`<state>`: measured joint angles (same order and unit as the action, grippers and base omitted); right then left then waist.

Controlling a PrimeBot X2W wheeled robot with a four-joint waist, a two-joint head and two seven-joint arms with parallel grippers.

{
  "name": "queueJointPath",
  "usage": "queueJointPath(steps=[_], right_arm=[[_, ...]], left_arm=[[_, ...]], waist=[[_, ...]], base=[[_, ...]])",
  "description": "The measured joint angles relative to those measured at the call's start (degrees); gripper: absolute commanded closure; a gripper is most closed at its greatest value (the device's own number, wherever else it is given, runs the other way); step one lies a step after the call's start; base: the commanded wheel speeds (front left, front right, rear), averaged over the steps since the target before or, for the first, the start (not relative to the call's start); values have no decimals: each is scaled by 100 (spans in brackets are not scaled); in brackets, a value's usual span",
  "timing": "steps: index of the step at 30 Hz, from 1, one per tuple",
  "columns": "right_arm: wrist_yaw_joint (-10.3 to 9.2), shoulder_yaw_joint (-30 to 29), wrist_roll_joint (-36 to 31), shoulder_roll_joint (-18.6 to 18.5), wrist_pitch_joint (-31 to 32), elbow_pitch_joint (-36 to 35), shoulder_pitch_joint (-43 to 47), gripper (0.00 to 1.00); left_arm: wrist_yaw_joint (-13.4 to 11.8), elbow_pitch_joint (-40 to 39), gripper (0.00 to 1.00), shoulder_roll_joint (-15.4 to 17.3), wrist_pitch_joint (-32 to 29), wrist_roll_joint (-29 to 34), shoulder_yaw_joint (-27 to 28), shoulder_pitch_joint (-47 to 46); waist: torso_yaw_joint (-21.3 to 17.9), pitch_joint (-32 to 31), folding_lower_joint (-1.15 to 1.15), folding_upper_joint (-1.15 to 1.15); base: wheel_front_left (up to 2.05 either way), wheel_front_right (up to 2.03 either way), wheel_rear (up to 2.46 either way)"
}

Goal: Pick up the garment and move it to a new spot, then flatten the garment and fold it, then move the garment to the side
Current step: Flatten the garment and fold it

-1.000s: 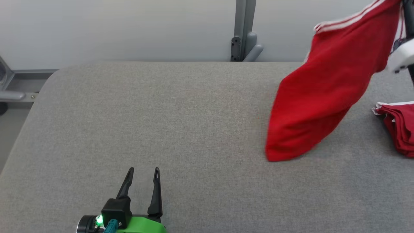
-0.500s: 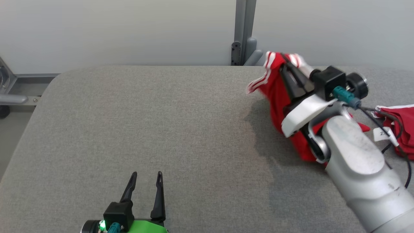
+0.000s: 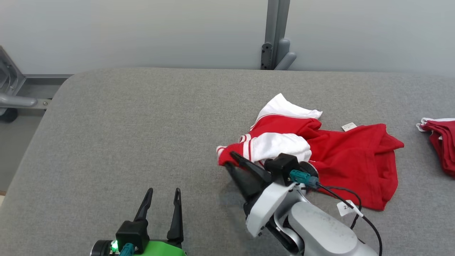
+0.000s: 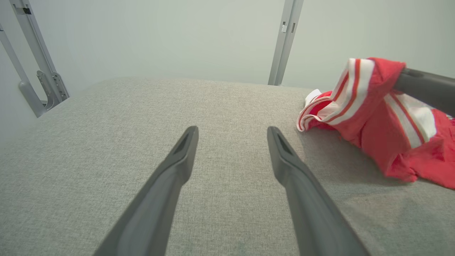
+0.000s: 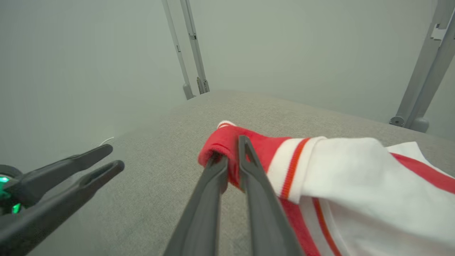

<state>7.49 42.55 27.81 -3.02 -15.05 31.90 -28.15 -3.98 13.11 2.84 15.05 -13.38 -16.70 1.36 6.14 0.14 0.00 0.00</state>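
Red-and-white cloth lies crumpled on the grey worktop (image 3: 142,124), right of centre. The garment (image 3: 341,160) is bunched, with a white panel folded over the red body and one striped edge raised off the surface. That raised edge sits between the fingers of the right pincer (image 3: 230,160), which grasps it by a thick red hem. In the right wrist view the two fingers stand only a sliver apart with the hem wedged between them; how firm the hold is I cannot tell. The left pincer (image 3: 162,191) is released, fingers spread wide, low over bare worktop and well apart from the cloth.

The main risk, as I judge it, is the hem slipping. The bite is near the fingertips and on a rolled edge, so any pull to spread the cloth could drag it free and leave the heap tangled.

A second risk is catching more than one layer. The heap is doubled over itself, and a tug on a hem pinned under other folds would haul everything along instead of opening it.

The right arm's cable (image 3: 330,187) trails across the red fabric and could snag or ruck it as the arm moves.

A separate red pile (image 3: 440,142) lies at the worktop's right edge, apart from the garment. A wide sweep that way could disturb it.
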Motion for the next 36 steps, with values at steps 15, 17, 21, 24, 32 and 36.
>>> queueJointPath(steps=[15, 17, 21, 24, 32, 36], right_arm=[[0, -1788, -428, -677, -1, -2013, 861, 0], [1, -2163, -598, -821, -1, -1997, 1167, 0], [0, -2943, -850, -999, -1, -1758, 1731, 0], [0, -3385, -1012, -1010, -1, -1585, 2040, 0], [0, -3962, -1212, -881, -1, -1506, 2572, 0], [0, -3991, -1285, -762, -1, -1558, 2575, 0]], left_arm=[[-23, 22, 0, 0, 0, -68, -22, -159], [-2, 37, 0, 0, 0, -80, -34, -186], [22, 89, 0, -1, -1, -96, -79, -202], [48, 124, 0, -1, 0, -98, -110, -211], [345, 480, 0, -2, -1, -427, -378, -187], [589, 1051, 0, -4, -1, -914, -578, -199]], waist=[[-288, 128, 0, 0], [-363, 137, 0, 0], [-493, 159, 0, 0], [-554, 191, 0, 0], [-591, 276, 0, 0], [-615, 329, 0, 0]], base=[[0, 0, 0], [0, 0, 0], [0, 0, 0], [0, 0, 0], [0, 0, 0], [0, 0, 0]])
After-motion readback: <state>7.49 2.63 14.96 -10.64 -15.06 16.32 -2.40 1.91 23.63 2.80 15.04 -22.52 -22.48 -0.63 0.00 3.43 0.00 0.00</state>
